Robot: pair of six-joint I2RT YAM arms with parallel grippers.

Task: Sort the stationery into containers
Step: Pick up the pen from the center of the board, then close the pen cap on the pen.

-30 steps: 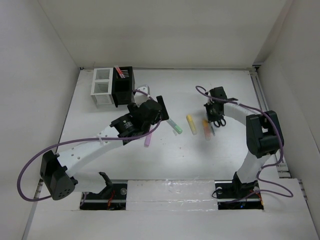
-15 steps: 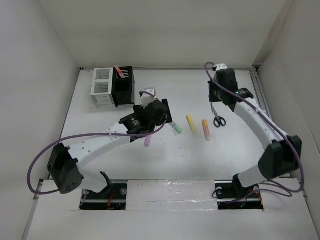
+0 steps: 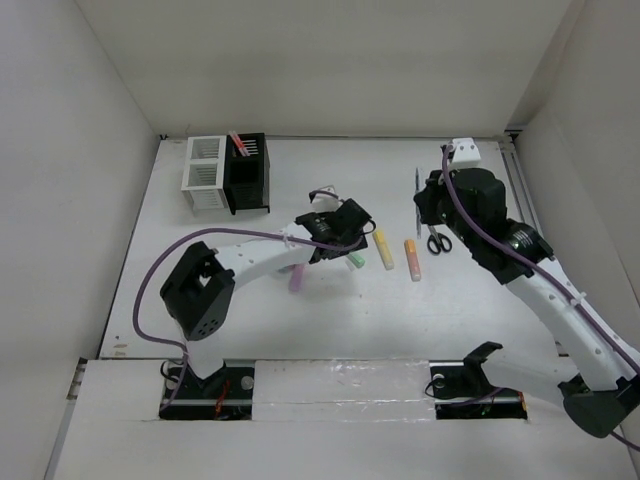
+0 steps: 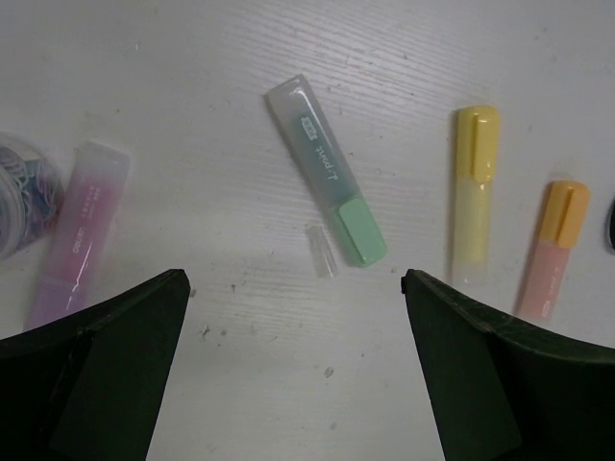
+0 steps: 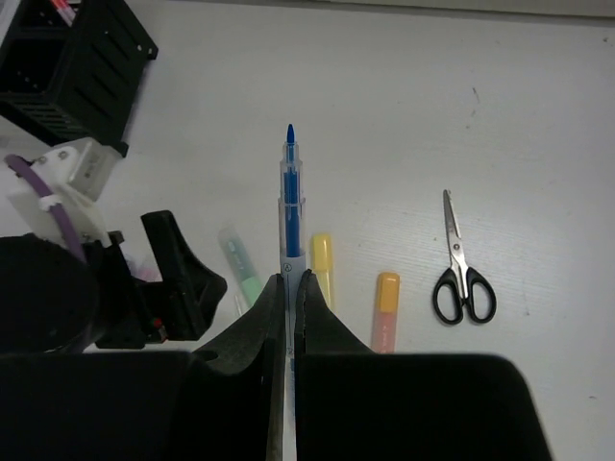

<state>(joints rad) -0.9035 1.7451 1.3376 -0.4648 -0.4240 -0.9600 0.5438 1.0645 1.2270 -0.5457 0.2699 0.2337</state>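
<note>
Blue-ink pen with a clear barrel (image 5: 289, 192): your right gripper (image 5: 290, 280) is clamping it around the middle of the barrel, tip sticking out forward. It's hanging over mid-table, well apart from the boxes.
Left gripper (image 4: 293, 280): it's hovering with fingers spread wide and nothing in them, straddling the pale green highlighter (image 4: 327, 182), which is lying flat and askew.
Containers: the white slatted box (image 3: 203, 175) and black slatted box (image 3: 246, 172) are sitting joined at the far left, with a pinkish-red pen (image 3: 240, 143) poking out of the black one.
Waiting: the yellow highlighter (image 4: 473, 192), orange highlighter (image 4: 550, 245), purple highlighter (image 4: 77, 230) and black-handled scissors (image 5: 461, 274) are all lying loose.
Risk, arms: the left arm is sitting between your pen and the boxes, so I'm guessing a straight carry is asking for a bump.
Risk, pinch: the green one is lying crooked to the fingers, so closing now is likely spinning it away.
Risk, drop-off: the long pen tip could be catching a slat and levering out.
Surface: the matte white tabletop (image 3: 330, 310) is looking smooth and lightly scuffed, so things are probably sliding easily.
Room: plain white walls are closing in on three sides.
</note>
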